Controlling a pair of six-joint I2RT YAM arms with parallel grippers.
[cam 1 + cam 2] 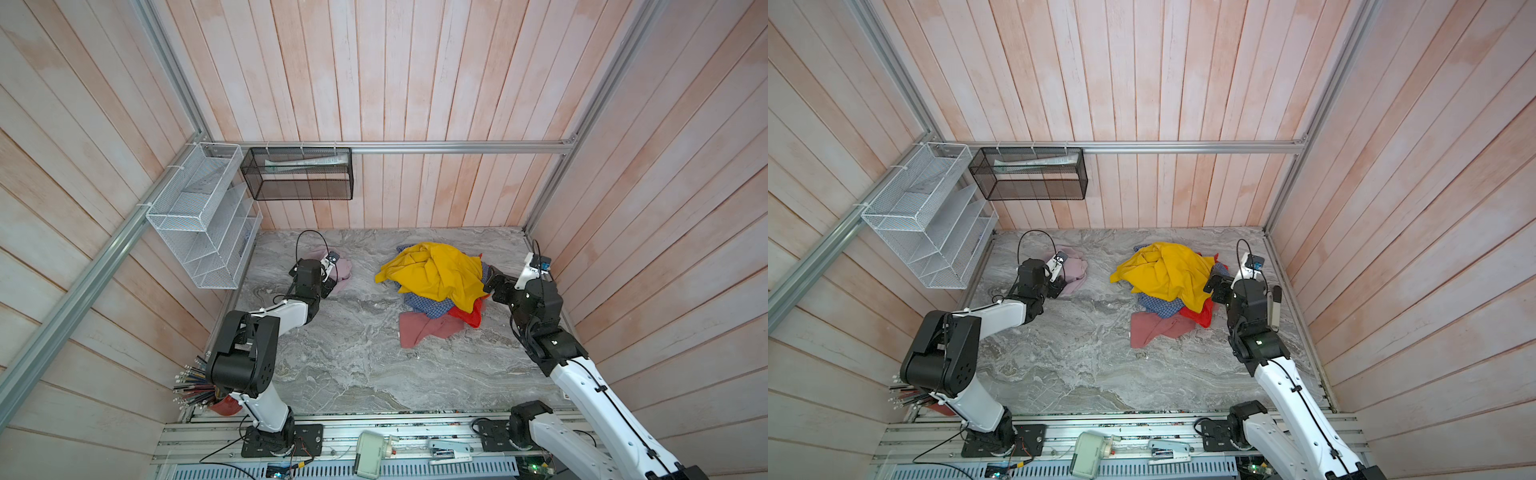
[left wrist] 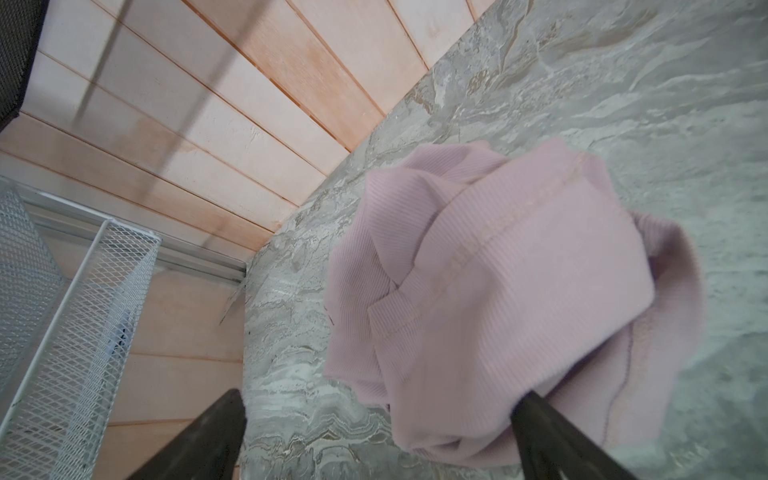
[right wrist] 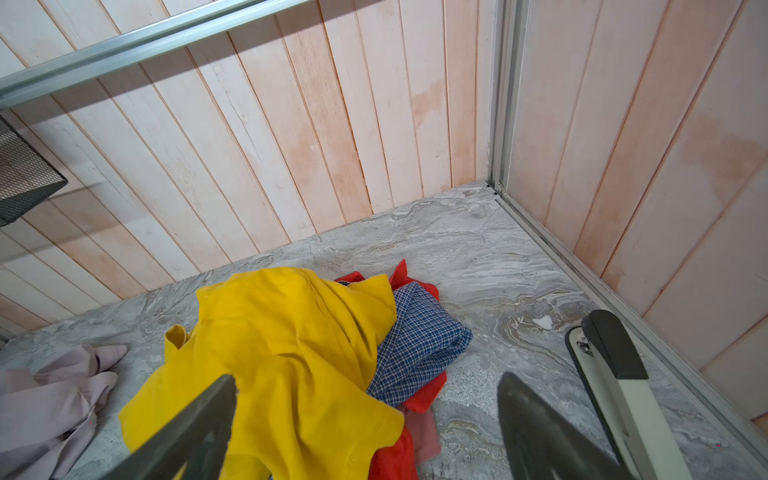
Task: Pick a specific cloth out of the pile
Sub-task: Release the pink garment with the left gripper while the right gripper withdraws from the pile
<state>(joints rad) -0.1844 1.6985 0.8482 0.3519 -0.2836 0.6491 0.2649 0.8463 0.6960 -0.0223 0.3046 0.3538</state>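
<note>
Beside the splayed left gripper (image 2: 384, 395), the cloth (image 2: 498, 270), apart from the pile (image 1: 436, 274)

The left arm (image 1: 286, 311), lower left, and right arm (image 1: 590, 382), lower right, have white shells, blocky black joints and thin black cables (image 1: 600, 389). The right gripper (image 3: 368, 378) has dark tapered fingers (image 3: 199, 424).

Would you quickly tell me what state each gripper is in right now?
Left gripper: open, holding nothing, fingers spread at the lilac-pink cloth.
Right gripper: open, holding nothing, beside the pile.
</note>
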